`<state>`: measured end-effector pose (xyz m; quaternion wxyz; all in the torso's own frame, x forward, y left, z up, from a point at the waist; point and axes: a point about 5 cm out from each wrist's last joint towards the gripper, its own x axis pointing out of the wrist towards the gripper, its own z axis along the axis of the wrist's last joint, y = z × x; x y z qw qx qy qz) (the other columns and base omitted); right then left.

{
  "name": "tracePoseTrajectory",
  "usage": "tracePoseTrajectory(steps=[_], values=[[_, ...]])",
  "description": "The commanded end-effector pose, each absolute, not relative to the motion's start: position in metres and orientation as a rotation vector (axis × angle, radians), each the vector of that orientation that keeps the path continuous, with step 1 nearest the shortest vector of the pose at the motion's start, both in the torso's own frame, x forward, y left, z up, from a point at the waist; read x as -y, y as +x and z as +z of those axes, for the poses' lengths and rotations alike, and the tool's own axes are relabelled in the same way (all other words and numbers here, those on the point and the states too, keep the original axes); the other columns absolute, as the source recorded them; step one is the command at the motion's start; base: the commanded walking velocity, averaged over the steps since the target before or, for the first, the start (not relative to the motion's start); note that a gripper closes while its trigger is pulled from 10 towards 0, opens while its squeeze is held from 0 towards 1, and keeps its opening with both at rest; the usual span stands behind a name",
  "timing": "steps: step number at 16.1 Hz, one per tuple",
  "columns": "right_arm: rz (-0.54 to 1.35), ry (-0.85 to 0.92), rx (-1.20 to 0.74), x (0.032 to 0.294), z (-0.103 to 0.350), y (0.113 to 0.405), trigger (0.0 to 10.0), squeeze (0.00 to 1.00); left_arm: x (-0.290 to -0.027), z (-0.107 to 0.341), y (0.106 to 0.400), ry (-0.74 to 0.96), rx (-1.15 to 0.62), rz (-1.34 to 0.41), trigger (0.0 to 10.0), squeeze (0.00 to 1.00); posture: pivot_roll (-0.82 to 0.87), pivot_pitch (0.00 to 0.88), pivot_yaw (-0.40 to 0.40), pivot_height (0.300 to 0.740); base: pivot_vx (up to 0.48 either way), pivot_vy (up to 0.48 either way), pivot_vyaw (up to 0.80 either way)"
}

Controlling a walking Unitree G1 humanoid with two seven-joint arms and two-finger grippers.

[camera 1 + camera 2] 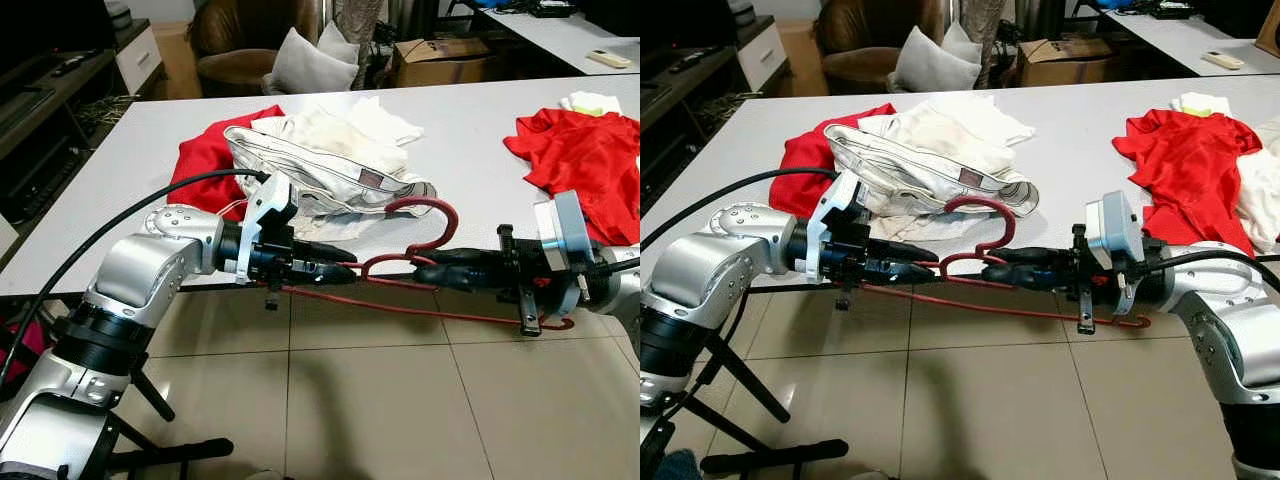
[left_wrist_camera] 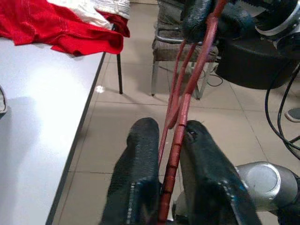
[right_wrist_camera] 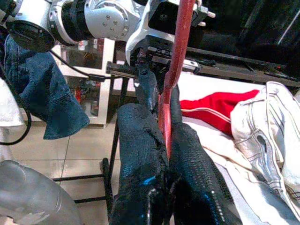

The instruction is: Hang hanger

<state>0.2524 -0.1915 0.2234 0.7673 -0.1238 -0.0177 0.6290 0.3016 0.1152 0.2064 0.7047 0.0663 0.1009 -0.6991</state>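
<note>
Both silver arms reach inward at the same height, forearms level and nearly in line, so the two sets of black fingers point at each other. The left gripper (image 1: pixel 340 272) has its fingers (image 2: pixel 140 159) closed to a narrow slit, a thin red hanger (image 1: pixel 420 245) pinched between them and running out past their tips. The right gripper (image 1: pixel 425 270) is closed the same way, its fingers (image 3: pixel 140 140) pressed together on that hanger. The two sets of fingertips sit near each other, not touching.
</note>
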Motion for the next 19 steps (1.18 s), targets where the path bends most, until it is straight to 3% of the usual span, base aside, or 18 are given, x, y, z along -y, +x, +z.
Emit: tracePoseTrajectory(steps=[1, 6, 7, 8, 14, 16, 17, 19], values=[[1.379, -0.292, 0.063, 0.189, 0.229, 0.254, 10.0, 0.0, -0.118, 0.213, 0.303, 0.157, -0.194, -1.552, 0.0, 0.0, -0.15, 0.0, 0.092, 0.719, 0.0, 0.0, 0.0], [1.396, -0.242, 0.019, 0.19, 0.227, 0.255, 10.0, 0.0, -0.123, 0.213, 0.296, 0.194, -0.214, -1.628, 0.0, 0.0, -0.15, 0.0, 0.088, 0.719, 0.0, 0.0, 0.0], [1.365, -0.197, 0.004, 0.192, 0.229, 0.26, 10.0, 0.98, -0.126, 0.214, 0.295, 0.216, -0.222, -1.636, 0.0, 0.0, -0.15, 0.0, 0.088, 0.719, 0.0, 0.0, 0.0], [1.352, -0.185, -0.002, 0.194, 0.23, 0.261, 10.0, 1.0, -0.128, 0.216, 0.295, 0.242, -0.228, -1.636, 0.0, 0.0, -0.15, 0.0, 0.09, 0.719, 0.0, 0.0, 0.0], [1.451, -0.308, -0.091, 0.191, 0.223, 0.253, 10.0, 0.98, -0.135, 0.234, 0.295, 0.383, -0.241, -1.655, 0.0, 0.0, -0.15, 0.0, 0.085, 0.719, 0.0, 0.0, 0.0], [1.478, -0.3, -0.102, 0.189, 0.222, 0.252, 10.0, 0.44, -0.133, 0.235, 0.296, 0.38, -0.24, -1.655, 0.0, 0.0, -0.15, 0.0, 0.085, 0.719, 0.0, 0.0, 0.0], [1.5, -0.312, -0.116, 0.184, 0.221, 0.252, 10.0, 0.0, -0.133, 0.234, 0.296, 0.383, -0.242, -1.658, 0.0, 0.0, -0.15, 0.0, 0.086, 0.719, 0.0, 0.0, 0.0], [1.496, -0.342, -0.128, 0.18, 0.217, 0.256, 10.0, 0.0, -0.131, 0.235, 0.294, 0.39, -0.236, -1.672, 0.0, 0.0, -0.15, 0.0, 0.086, 0.719, 0.0, 0.0, 0.0]])
